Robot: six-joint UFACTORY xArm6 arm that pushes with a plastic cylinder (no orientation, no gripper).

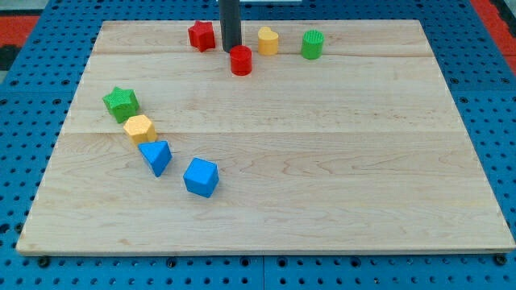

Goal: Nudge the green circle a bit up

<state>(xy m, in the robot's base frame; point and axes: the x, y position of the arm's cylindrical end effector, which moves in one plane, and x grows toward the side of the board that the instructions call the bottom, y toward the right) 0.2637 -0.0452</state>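
The tip (230, 50) sits between the red star (201, 35) and yellow block (268, 39), well left of the green circle (312, 44); nudge not begun; no fingers exist, so their state cannot be told.

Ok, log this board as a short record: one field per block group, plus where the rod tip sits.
surface: wooden board on a blue mat
tip: my tip at the view's top, between the red star and the yellow heart, just above the red cylinder
top row: red star, red cylinder, yellow heart, green circle
target: green circle, rightmost of the top row, apart from the tip
left cluster: green star, yellow hexagon, blue triangle, blue cube
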